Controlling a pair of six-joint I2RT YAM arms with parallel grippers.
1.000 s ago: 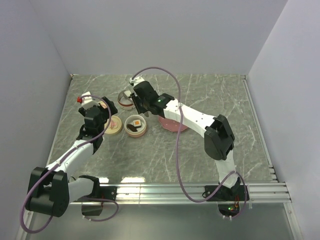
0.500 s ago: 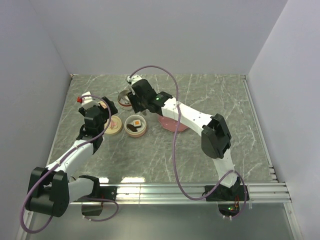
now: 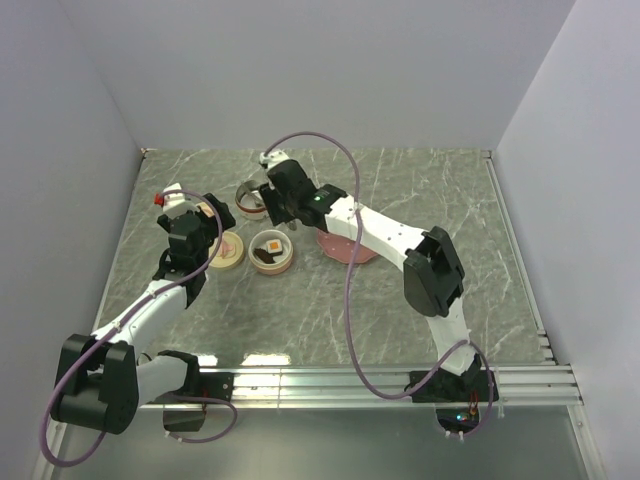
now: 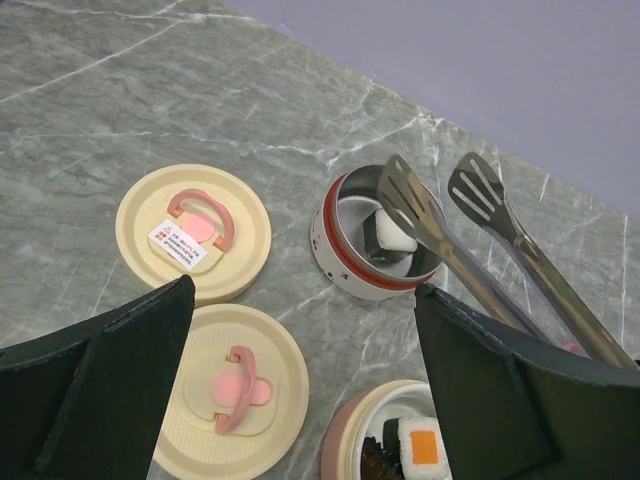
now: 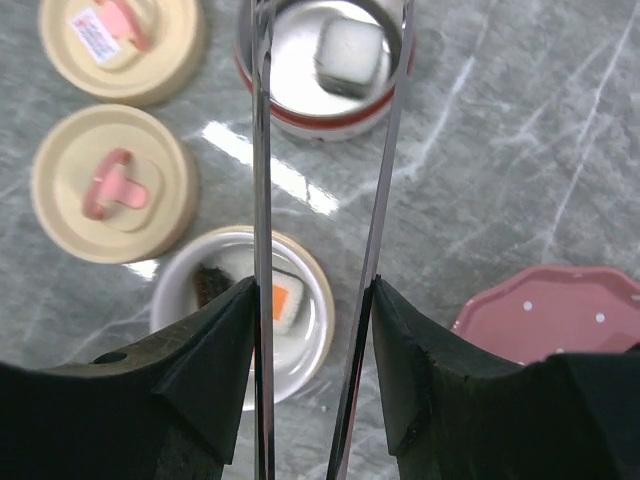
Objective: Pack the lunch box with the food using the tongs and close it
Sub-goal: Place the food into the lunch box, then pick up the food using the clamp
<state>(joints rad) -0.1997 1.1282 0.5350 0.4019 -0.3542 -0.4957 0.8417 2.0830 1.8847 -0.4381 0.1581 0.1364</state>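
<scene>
My right gripper (image 5: 310, 300) is shut on the grey metal tongs (image 5: 262, 190), one finger pressing each arm from outside. The tongs' arms stand apart, their flat tips (image 4: 405, 190) over the red-banded metal lunch box tier (image 4: 345, 262). A white-and-dark food piece (image 5: 348, 50) lies inside that tier. The pink lunch box tier (image 5: 322, 330) beside it holds an orange-topped piece (image 5: 285, 300) and a dark brown piece (image 5: 208, 285). My left gripper (image 4: 305, 290) hangs open and empty above the two lids, left of the tiers.
Two cream lids with pink handles (image 4: 193, 232) (image 4: 230, 390) lie flat left of the tiers. The pink scalloped plate (image 5: 560, 310) sits to their right, under the right arm (image 3: 380, 232). The enclosure walls stand close behind and to the left.
The right gripper has hardly moved, still holding the tongs over the red-banded tier. The left arm has not moved.
</scene>
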